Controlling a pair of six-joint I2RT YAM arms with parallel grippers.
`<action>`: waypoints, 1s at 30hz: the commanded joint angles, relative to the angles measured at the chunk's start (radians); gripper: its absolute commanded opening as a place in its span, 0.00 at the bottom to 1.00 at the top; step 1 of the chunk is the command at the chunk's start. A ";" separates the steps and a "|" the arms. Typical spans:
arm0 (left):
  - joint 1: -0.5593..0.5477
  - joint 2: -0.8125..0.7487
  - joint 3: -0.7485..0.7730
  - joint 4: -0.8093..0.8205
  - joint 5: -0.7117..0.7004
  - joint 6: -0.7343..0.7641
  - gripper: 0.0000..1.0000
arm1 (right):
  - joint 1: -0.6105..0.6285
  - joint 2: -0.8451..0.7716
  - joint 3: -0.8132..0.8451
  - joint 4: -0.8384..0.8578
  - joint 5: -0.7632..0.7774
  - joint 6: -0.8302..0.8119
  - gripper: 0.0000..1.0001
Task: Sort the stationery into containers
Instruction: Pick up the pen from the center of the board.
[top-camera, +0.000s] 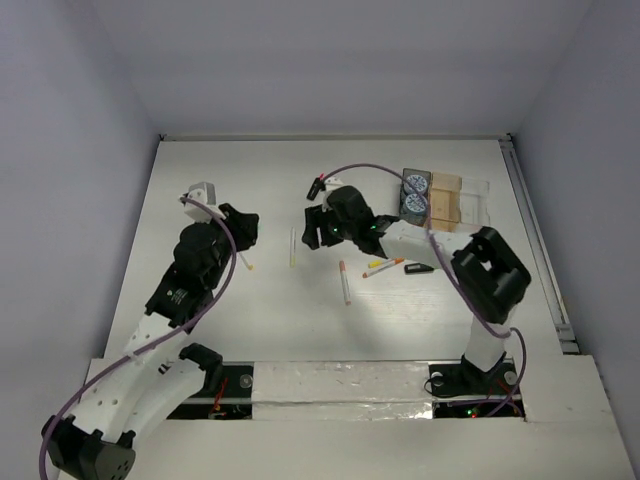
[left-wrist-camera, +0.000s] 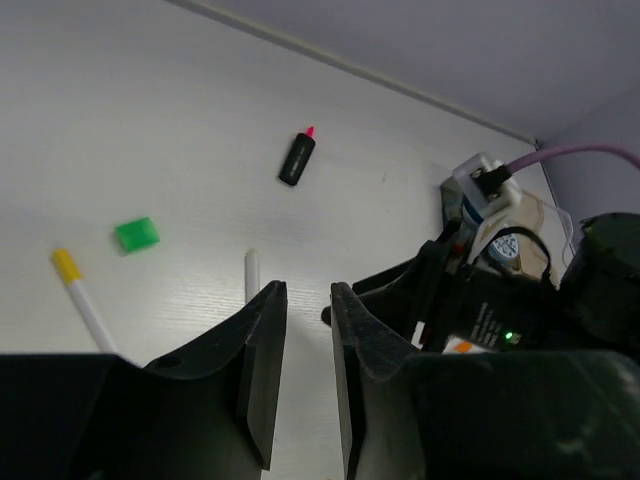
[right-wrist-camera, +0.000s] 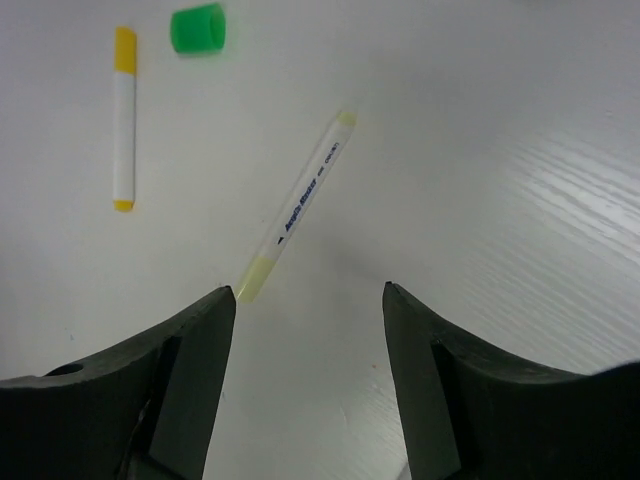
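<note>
Lying flat, pale-yellow pen (right-wrist-camera: 296, 208), white barrel, blue print

bright, even overhead light, soft faint shadows on the table (top-camera: 250, 180), focus sharp.

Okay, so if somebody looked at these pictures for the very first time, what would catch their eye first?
The right gripper hangs open just to the right of a pale yellow pen lying mid-table, with a loose green cap and a yellow-capped pen just beyond it. At the far right of the table, two blue-white rolls sit in the dark tray.
</note>
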 joint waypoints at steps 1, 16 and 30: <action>0.003 -0.023 -0.073 -0.065 -0.117 -0.073 0.22 | 0.055 0.081 0.116 -0.068 0.092 -0.026 0.67; 0.003 -0.123 -0.301 -0.101 -0.411 -0.329 0.47 | 0.142 0.481 0.568 -0.361 0.332 -0.052 0.49; 0.023 0.099 -0.340 0.016 -0.483 -0.345 0.54 | 0.161 0.462 0.532 -0.354 0.399 -0.011 0.00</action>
